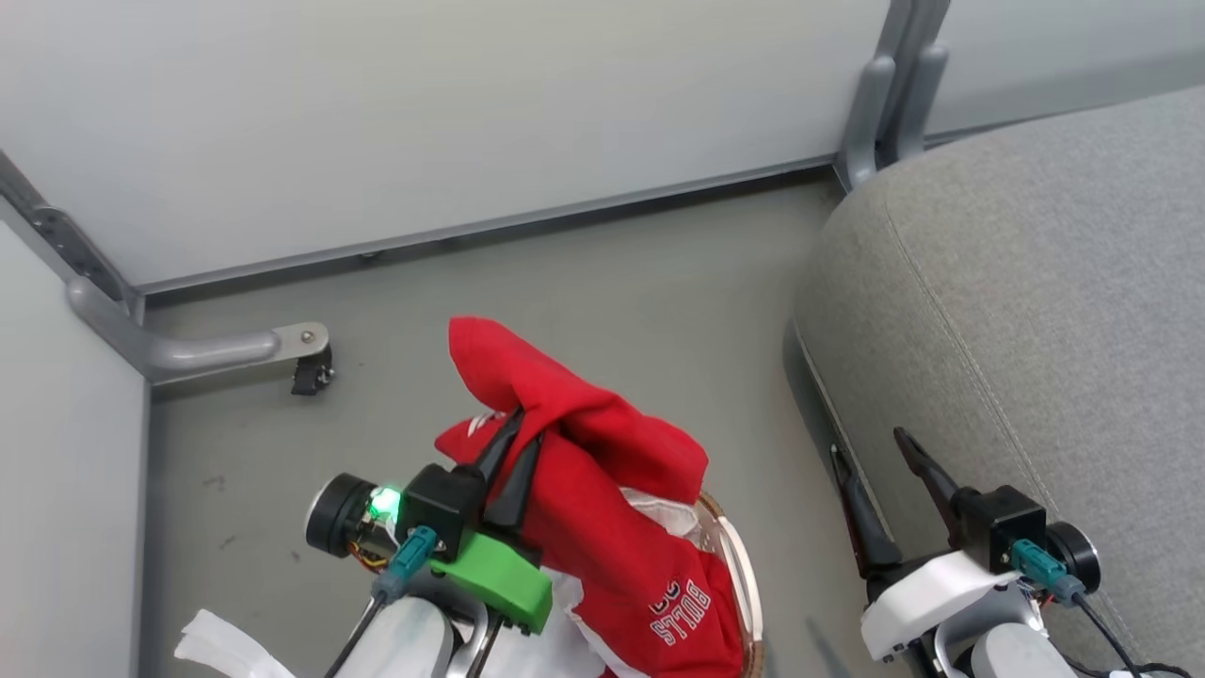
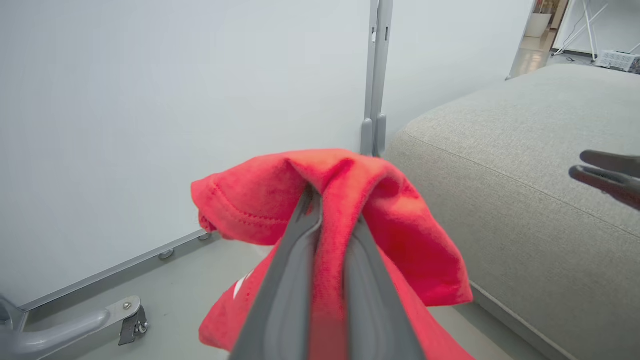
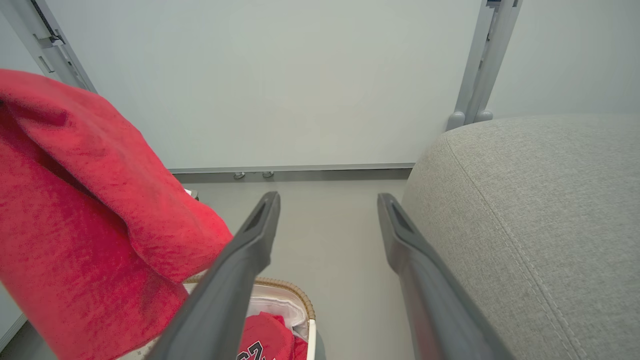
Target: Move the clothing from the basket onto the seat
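Observation:
My left gripper [image 1: 527, 422] is shut on a bright red garment of the clothing [image 1: 584, 443], lifted above the basket [image 1: 744, 565]; the fabric drapes over both fingers. In the left wrist view the clothing [image 2: 410, 235] folds over the pinching left gripper [image 2: 330, 200]. More red clothing printed "BULLS" [image 1: 680, 607] hangs down into the basket, over its white liner. The grey seat [image 1: 1026, 311] lies to the right. My right gripper [image 1: 871, 450] stands open beside the seat's left edge, holding nothing. In the right wrist view its fingers [image 3: 250, 250] spread wide over the basket rim [image 3: 300, 297] and the floor.
Pale partition walls [image 1: 424, 113] close off the back and the left, with grey metal feet [image 1: 226, 350] on the floor. A post [image 1: 885, 94] stands at the seat's far corner. Grey floor [image 1: 640, 282] lies between basket, wall and seat.

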`<state>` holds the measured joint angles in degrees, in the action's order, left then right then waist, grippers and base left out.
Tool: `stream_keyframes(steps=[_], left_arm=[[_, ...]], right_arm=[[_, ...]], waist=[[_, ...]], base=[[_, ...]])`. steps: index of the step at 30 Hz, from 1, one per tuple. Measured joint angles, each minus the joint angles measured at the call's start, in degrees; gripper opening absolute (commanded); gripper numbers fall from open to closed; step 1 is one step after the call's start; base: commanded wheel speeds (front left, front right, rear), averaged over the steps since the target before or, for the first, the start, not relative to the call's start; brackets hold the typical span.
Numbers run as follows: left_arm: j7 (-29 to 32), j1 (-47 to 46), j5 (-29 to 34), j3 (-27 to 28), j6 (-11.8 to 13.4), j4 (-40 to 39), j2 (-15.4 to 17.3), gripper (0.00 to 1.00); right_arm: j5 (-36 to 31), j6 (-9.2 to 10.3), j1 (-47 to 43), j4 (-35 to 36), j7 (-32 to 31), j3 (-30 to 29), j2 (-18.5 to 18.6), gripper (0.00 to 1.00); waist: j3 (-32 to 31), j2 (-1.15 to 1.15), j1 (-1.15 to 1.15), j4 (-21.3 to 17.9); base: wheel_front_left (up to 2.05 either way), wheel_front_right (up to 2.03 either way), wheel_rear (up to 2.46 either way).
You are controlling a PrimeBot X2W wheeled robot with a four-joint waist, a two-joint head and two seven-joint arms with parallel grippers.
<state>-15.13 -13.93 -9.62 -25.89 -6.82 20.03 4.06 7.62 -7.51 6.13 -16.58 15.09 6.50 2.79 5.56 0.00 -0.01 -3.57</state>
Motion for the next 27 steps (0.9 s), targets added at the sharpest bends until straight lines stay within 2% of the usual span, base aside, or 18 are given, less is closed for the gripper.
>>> stream_keyframes(steps=[10, 17, 22, 27], left_arm=[[0.0, -2.5, -0.8, 2.2, -0.4, -8.7, -1.0, 0.00], [0.0, -3.3, -1.0, 1.7, -0.5, -10.4, -1.1, 0.00], [0.0, -3.6, -1.8, 0.4, -0.5, -10.5, -1.1, 0.00], [0.0, -3.7, -2.1, -0.9, -0.5, -10.4, -1.1, 0.00]], right_arm=[[-0.5, 0.00, -1.9, -1.2, 0.0, 3.4, 0.0, 1.00], [-2.8, 0.00, -1.4, -1.4, 0.0, 9.5, 0.0, 1.00], [-5.0, 0.00, 2.7, 0.8, 0.0, 14.1, 0.0, 1.00], [-7.0, 0.00, 7.8, 1.7, 0.0, 16.1, 0.0, 1.00]], waist=[[-2.9, 0.00, 0.00, 2.6], [-2.9, 0.00, 0.00, 3.7], [-2.4, 0.00, 0.00, 4.5], [-1.9, 0.00, 0.00, 5.2]], base=[[0.00, 0.00, 0.00], [0.00, 0.00, 0.00], [0.00, 0.00, 0.00], [0.00, 0.00, 0.00]])
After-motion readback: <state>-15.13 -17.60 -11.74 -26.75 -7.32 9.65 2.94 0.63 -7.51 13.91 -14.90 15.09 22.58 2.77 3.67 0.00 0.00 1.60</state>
